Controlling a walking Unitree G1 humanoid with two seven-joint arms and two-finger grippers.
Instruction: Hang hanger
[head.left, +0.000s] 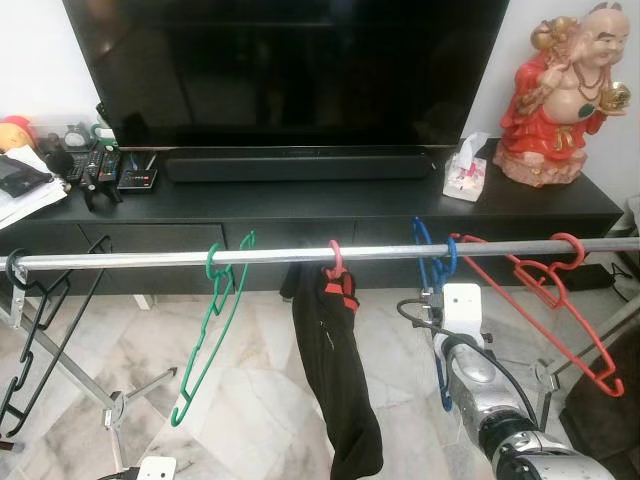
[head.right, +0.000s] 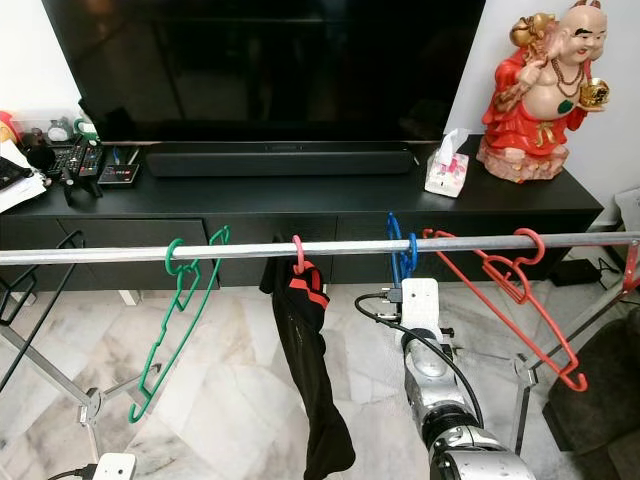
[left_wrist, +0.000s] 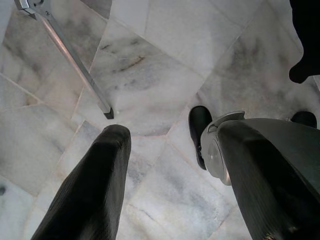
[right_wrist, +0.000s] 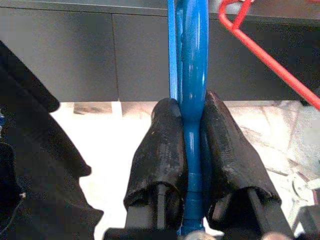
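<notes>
A blue hanger (right_wrist: 194, 60) has its hook (head.left: 421, 243) over the silver rail (head.left: 150, 259), between a garment hanger and a red hanger (head.left: 545, 285). My right gripper (right_wrist: 189, 107) is shut on the blue hanger's stem just under the rail, both pads pressed against it. The right arm (head.left: 478, 375) reaches up from below, and its white wrist box hides the fingers in the head views. My left gripper (left_wrist: 165, 135) hangs low and open, pointing at the marble floor with nothing between its fingers.
A green hanger (head.left: 213, 320) and a black garment (head.left: 338, 380) hang left of the blue one; a black hanger (head.left: 30, 330) hangs at the rail's far left. Behind stand a black TV cabinet (head.left: 300, 205), a tissue box (head.left: 465, 172) and a red statue (head.left: 560, 95). Rack legs (left_wrist: 75, 62) cross the floor.
</notes>
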